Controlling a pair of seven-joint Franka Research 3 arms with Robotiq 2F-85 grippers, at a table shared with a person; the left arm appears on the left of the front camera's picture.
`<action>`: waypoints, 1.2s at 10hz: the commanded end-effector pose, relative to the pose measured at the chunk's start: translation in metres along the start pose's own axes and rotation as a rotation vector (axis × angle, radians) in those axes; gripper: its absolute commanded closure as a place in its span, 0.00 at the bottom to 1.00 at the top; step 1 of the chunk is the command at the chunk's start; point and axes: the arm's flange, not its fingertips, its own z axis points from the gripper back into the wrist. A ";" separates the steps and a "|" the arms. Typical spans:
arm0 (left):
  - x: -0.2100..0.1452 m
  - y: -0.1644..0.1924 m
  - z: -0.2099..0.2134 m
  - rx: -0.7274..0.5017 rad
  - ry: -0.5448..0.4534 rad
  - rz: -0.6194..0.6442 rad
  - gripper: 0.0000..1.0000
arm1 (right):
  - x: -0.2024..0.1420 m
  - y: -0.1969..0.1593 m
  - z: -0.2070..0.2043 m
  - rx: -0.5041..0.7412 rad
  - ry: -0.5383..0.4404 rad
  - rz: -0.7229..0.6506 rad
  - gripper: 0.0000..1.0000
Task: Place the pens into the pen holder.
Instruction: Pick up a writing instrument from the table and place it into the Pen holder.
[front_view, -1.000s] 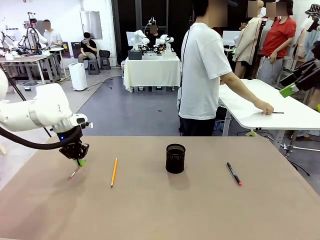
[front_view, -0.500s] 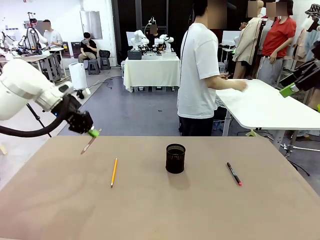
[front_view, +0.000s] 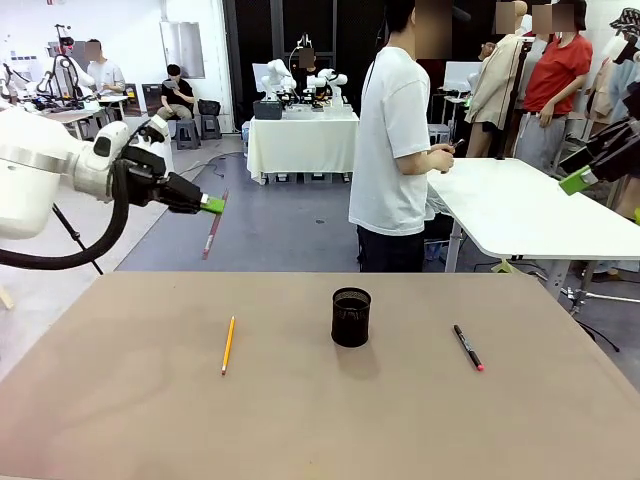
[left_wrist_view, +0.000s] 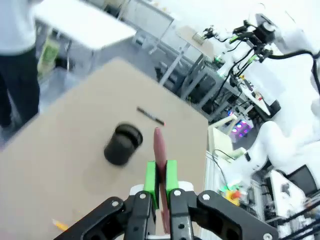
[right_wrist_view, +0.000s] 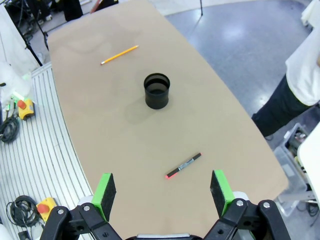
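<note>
left gripper (front_view: 212, 205) pinches the slim dark reddish pencil (front_view: 210, 232) between its green pads, in the air past the far left edge of the matte brown table (front_view: 300, 420). the black cylindrical mesh pen holder (front_view: 351, 317) stands mid-table toward the far edge. the thin yellow-orange pencil (front_view: 228, 345) lies on its left, and the black marker (front_view: 468, 347) nearer the right edge. right gripper (right_wrist_view: 163, 186) is spread wide, holding nothing.
</note>
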 end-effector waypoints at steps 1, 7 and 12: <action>-0.020 -0.020 -0.021 -0.031 -0.032 -0.293 1.00 | 0.002 0.001 0.001 0.005 -0.014 0.006 0.00; -0.011 -0.020 -0.032 0.003 0.010 -0.327 1.00 | 0.002 0.001 0.001 0.005 -0.014 0.006 0.00; -0.014 0.003 -0.141 -0.100 -0.151 -0.623 1.00 | 0.002 0.001 0.001 0.005 -0.014 0.006 0.00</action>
